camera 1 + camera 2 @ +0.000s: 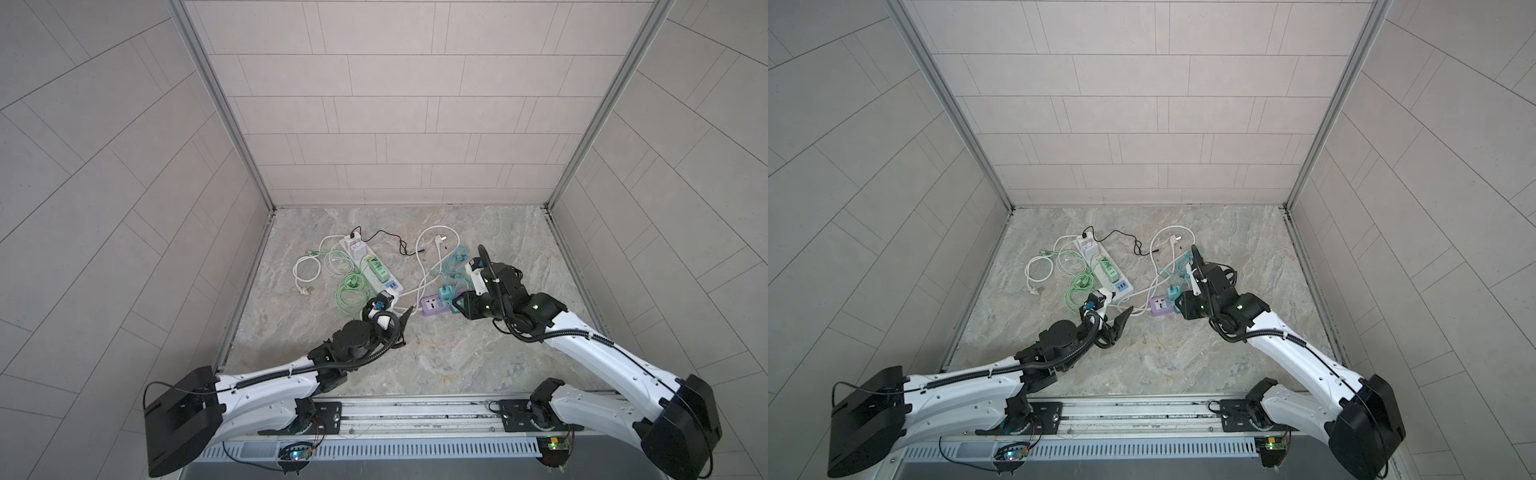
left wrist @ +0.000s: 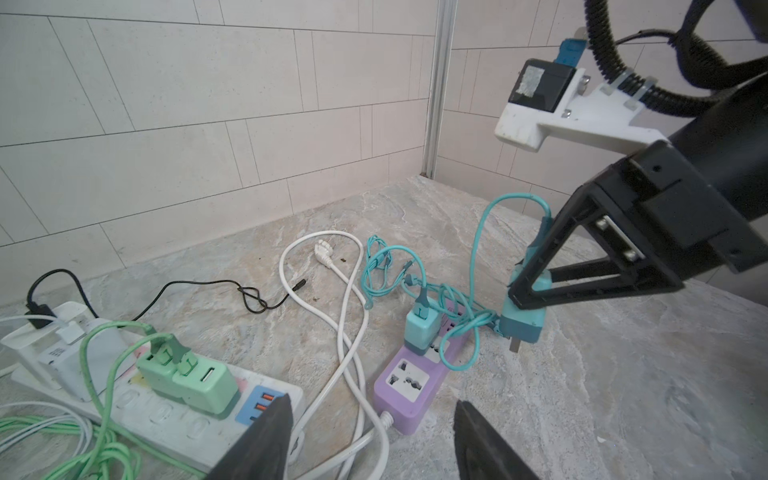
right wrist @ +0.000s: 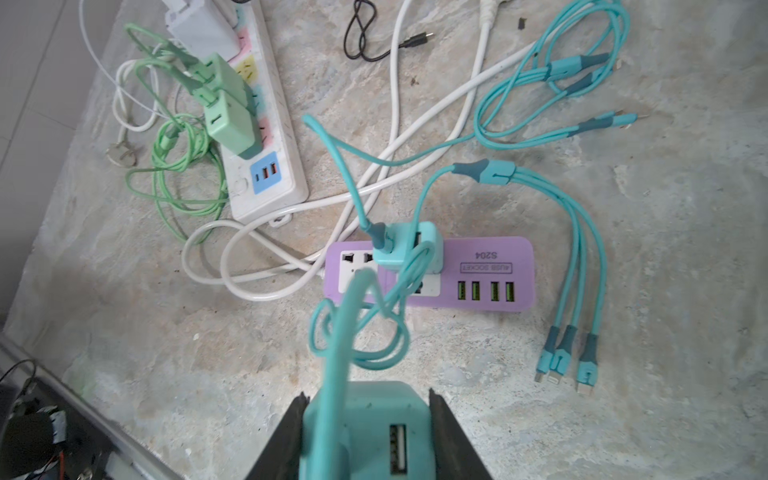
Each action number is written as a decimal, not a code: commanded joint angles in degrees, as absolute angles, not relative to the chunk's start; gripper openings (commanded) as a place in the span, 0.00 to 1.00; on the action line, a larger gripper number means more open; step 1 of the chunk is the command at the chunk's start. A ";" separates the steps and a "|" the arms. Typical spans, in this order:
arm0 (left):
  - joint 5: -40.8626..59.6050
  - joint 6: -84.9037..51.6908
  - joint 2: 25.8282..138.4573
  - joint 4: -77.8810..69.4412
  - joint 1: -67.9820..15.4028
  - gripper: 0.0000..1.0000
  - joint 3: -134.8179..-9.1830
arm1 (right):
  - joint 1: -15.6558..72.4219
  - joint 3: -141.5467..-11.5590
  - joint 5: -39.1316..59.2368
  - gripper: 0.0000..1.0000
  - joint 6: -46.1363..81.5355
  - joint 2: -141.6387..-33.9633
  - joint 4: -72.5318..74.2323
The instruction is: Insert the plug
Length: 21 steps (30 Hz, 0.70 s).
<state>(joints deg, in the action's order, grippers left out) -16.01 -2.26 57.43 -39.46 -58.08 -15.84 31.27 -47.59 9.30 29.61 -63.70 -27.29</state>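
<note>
Covering teal plug (image 2: 521, 326): right end effector (image 2: 528, 300).

I see a teal plug (image 3: 365, 428) with its teal cable (image 3: 337, 353), a purple power strip (image 3: 486, 253), a white power strip (image 3: 291, 166) with mint-green chargers (image 3: 228, 124), and the bench (image 3: 644, 407) has a grey veined marble pattern.

The left gripper (image 2: 372, 440) has its jaws apart with nothing between them. Beyond them lies a purple strip (image 2: 401, 401) with a teal charger (image 2: 420, 330) plugged in. The right gripper (image 2: 525, 301) clamps a teal plug (image 2: 521, 328) just beside the strip's far end, prongs down and bare. A white strip (image 2: 166, 422) carries green chargers (image 2: 187, 378). A white cable (image 2: 347, 332) loops between the strips.
</note>
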 commanded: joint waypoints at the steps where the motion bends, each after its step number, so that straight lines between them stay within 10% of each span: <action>1: -17.19 -3.08 56.50 -38.48 -58.01 0.66 -15.33 | 28.47 -52.78 5.07 0.09 28.66 -64.85 -27.66; 7: -16.98 -3.76 55.75 -37.97 -58.03 0.66 -15.13 | 17.10 -56.67 8.44 0.09 25.74 -65.13 -29.20; 21: -15.01 -8.26 53.86 -34.11 -57.99 0.65 -14.56 | 25.35 -53.74 0.03 0.08 28.03 -73.83 -24.74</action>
